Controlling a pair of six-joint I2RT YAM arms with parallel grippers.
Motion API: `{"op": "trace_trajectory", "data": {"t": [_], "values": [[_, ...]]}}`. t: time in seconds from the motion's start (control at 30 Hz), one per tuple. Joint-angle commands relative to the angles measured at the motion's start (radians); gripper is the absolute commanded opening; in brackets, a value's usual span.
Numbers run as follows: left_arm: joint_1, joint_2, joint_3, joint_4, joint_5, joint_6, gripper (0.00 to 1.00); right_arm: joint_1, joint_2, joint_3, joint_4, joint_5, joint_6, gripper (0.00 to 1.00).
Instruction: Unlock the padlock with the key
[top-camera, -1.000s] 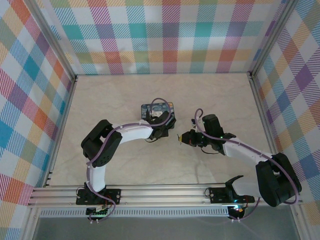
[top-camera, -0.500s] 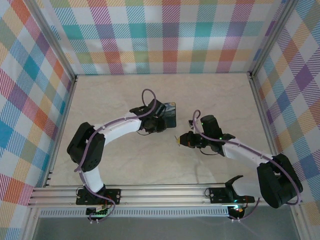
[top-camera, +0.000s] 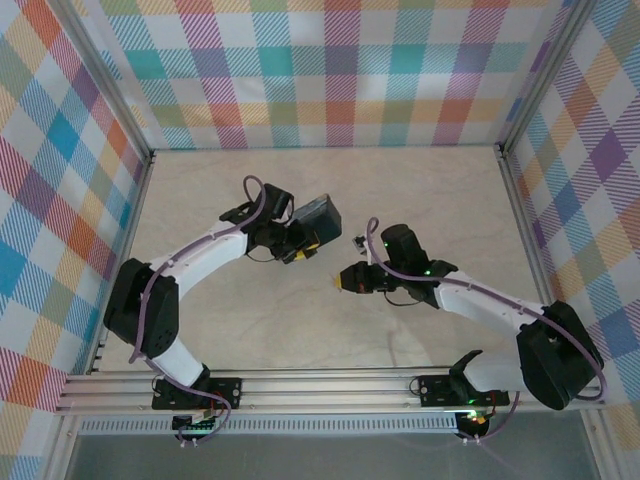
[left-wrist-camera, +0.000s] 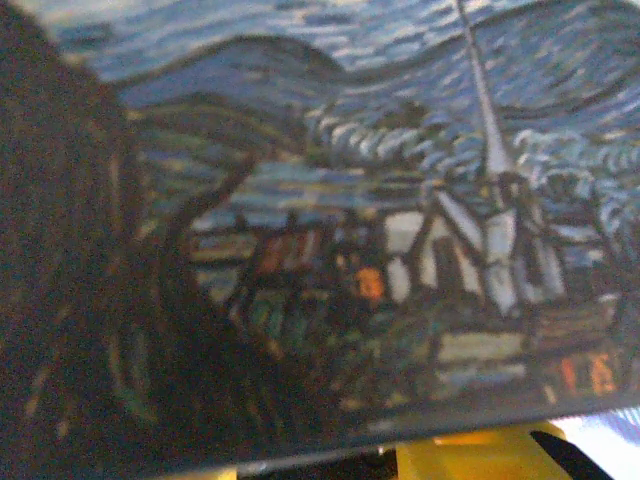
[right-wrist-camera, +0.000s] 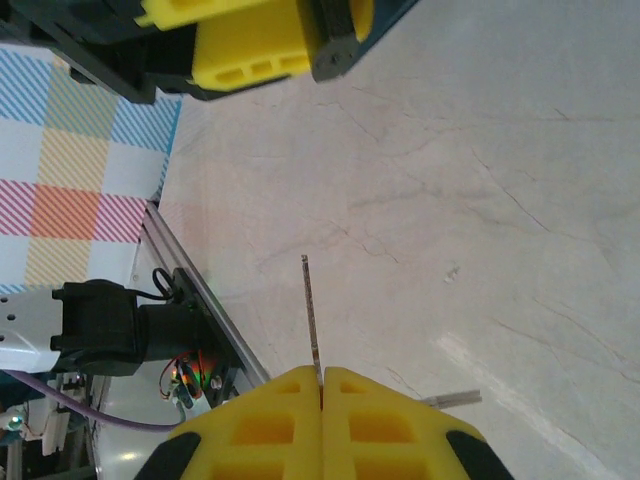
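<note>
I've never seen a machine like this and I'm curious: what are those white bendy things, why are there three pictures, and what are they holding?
Those are two robot arms bolted to the near edge of a table. The wide picture comes from a camera above them. The other two come from small cameras on the wrists, looking along the yellow fingers. The left gripper holds a tilted box printed with a starry night painting; its camera sits so close that the painting looks blurry. The right gripper is pinched shut on a thin metal key that sticks out in front.
</note>
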Motion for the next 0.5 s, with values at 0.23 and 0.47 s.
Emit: {"op": "trace_trajectory", "data": {"t": [0.23, 0.47], "values": [[0.076, -0.175, -0.075, 0.008, 0.147, -0.064, 0.03, 0.026, 0.122, 0.134, 0.015, -0.012, -0.133, 0.00], [0.091, -0.204, -0.118, 0.022, 0.168, -0.077, 0.02, 0.029, 0.165, 0.176, 0.020, -0.038, -0.158, 0.00]]}}
